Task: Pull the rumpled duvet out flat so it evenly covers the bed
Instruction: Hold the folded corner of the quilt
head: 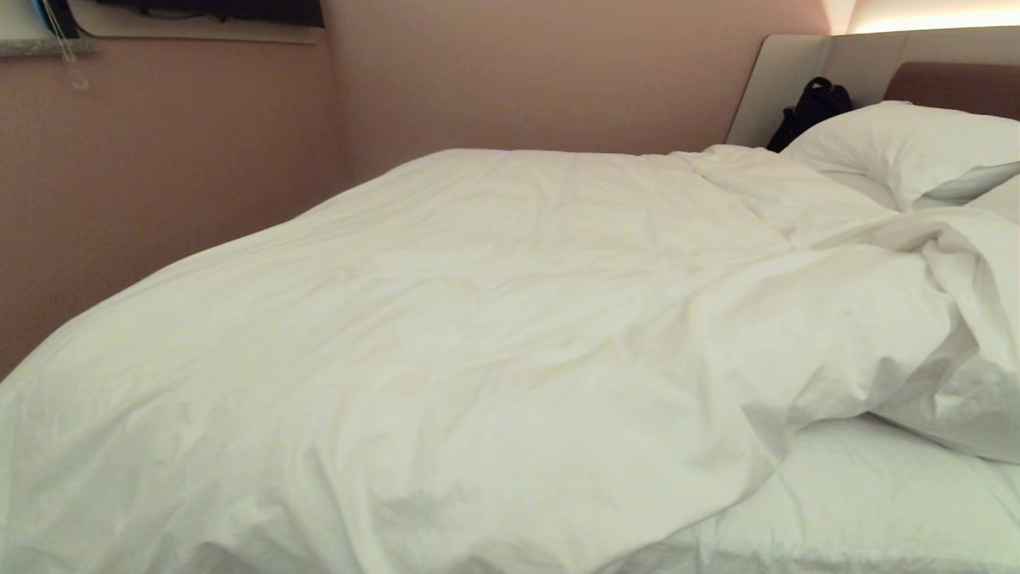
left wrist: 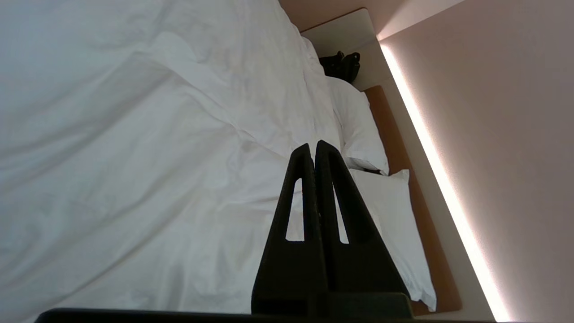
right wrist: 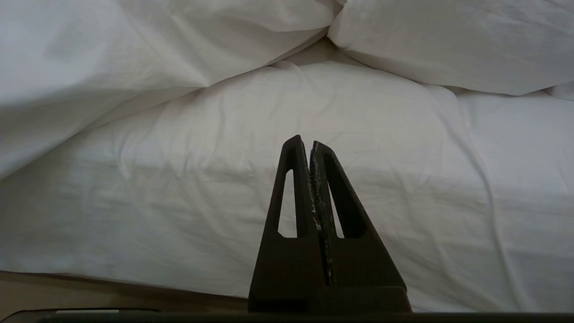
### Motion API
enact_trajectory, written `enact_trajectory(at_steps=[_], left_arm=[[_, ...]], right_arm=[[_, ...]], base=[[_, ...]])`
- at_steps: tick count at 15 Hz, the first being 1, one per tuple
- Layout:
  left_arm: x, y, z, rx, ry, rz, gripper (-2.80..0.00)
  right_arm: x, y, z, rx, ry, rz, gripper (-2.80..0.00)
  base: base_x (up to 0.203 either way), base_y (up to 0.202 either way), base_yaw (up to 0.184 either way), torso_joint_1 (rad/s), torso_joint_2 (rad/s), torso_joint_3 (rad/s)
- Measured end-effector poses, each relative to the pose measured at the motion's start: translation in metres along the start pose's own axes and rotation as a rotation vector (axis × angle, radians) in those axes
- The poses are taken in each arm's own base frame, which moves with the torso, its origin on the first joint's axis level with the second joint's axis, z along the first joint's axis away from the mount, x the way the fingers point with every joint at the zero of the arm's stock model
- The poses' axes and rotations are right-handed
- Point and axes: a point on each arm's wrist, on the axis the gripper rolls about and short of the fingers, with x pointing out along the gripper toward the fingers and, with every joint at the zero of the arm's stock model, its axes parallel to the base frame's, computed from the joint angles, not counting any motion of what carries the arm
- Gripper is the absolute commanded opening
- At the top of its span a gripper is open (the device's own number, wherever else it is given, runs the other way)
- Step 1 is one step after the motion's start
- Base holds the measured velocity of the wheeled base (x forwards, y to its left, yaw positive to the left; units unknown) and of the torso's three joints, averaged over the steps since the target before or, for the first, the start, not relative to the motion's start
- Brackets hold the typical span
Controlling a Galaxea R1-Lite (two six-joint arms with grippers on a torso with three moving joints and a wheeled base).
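Closest to the head camera, the duvet (head: 446,335) fills the near and left part of the bed (head: 876,510), lying fairly smooth there with soft creases. Toward the right it bunches: its edge is folded back in a thick ridge near the pillow (head: 908,147), leaving a patch of bare sheet (head: 868,494) at the near right. A black bag (head: 813,108) sits against the headboard (head: 956,84) beyond the pillow.

Neither arm shows in the head view. In its own wrist view the left gripper (left wrist: 312,148) hangs above the duvet with its fingers pressed together and nothing between them; no cloth is caught. It looks along the bed toward two pillows and the lit strip of wall. The right gripper (right wrist: 305,142), likewise closed and empty, points at the mattress side just above the base (right wrist: 89,287), with the folded duvet edge hanging over above it; it looks parked.

Judging by this, most of the spread is done and the work in hand is the rumpled right-hand part near the pillows. With the left fingers closed on air, I would say no pull is under way at this moment; it sits between grasps.

The next move calls for opening a gripper, lowering it onto the folded-back ridge, pinching a good fold of the thick cover rather than the sheet beneath, and drawing it over the bare sheet toward the bed's edge. A shallow pinch would likely slip off the puffy fabric.
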Motion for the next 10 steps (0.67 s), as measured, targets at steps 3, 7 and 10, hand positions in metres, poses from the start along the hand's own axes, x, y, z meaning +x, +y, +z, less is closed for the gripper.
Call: enact_trajectory(at_steps=[3,7,10], left_arm=[[-0.003,-0.02,-0.013,0.039,-0.007,0.002,-2.8],[-0.007,-0.041,-0.03,0.08,-0.021,0.008,-2.8],[-0.014,-0.057,-0.042,0.074,-0.054,0.027,-2.8]], right_arm=[[0.0,0.0,0.0,0.0,-0.001,-0.001,-2.8],[0.0,0.0,0.0,0.0,0.0,0.0,-2.8],[0.0,0.0,0.0,0.0,0.0,0.0,-2.8]], base=[[0.0,0.0,0.0,0.0,0.0,0.0],[0.0,0.0,0.0,0.0,0.0,0.0],[0.0,0.0,0.0,0.0,0.0,0.0]])
